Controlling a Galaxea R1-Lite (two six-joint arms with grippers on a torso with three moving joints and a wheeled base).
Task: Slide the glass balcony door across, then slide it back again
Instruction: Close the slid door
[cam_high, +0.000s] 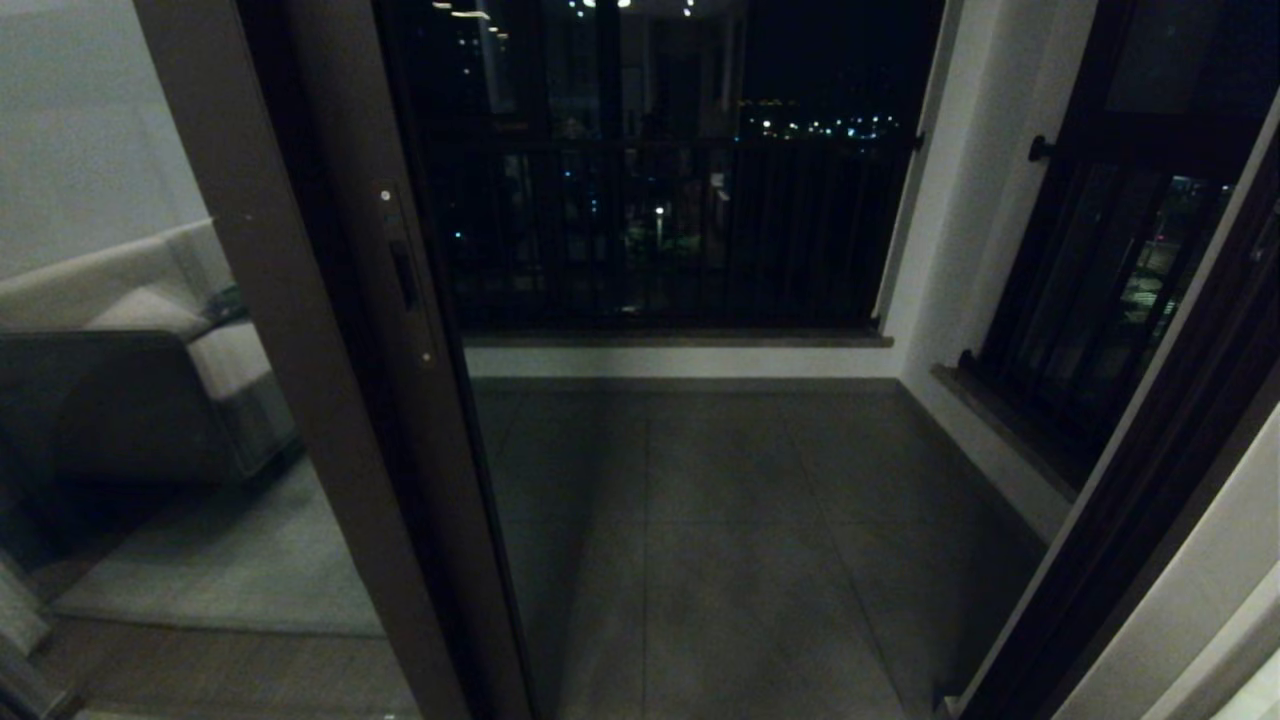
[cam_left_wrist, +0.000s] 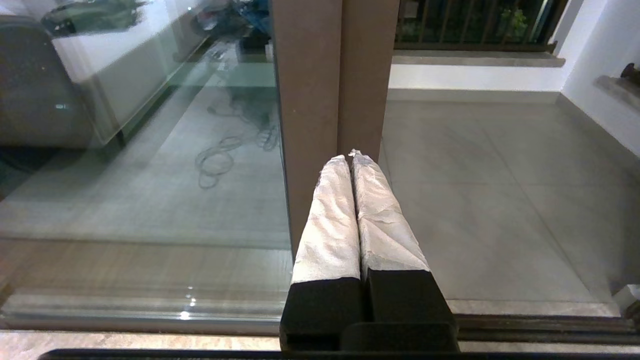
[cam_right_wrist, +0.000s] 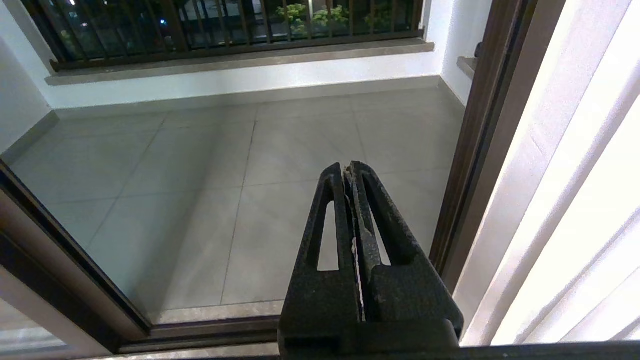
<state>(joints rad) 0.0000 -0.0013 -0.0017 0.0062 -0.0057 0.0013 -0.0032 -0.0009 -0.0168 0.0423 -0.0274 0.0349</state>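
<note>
The glass balcony door (cam_high: 300, 330) stands slid over at the left of the head view, leaving the doorway open onto the balcony. Its dark brown upright carries the recessed slot handle (cam_high: 405, 275) with small screws above and below. The frosted top strip is out of view. Neither gripper shows in the head view. In the left wrist view my left gripper (cam_left_wrist: 350, 156) is shut and empty, its white-wrapped fingertips close in front of the door's brown upright (cam_left_wrist: 330, 75); whether they touch it I cannot tell. My right gripper (cam_right_wrist: 346, 167) is shut and empty, hanging over the open doorway.
The floor track (cam_right_wrist: 200, 330) crosses the threshold. The brown door jamb (cam_right_wrist: 475, 150) and a white curtain (cam_right_wrist: 575, 200) stand at the right. Beyond lie the grey balcony tiles (cam_high: 720, 520), a black-barred window (cam_high: 680, 230) and another at the right (cam_high: 1100, 290). A sofa (cam_high: 130, 380) shows in the glass.
</note>
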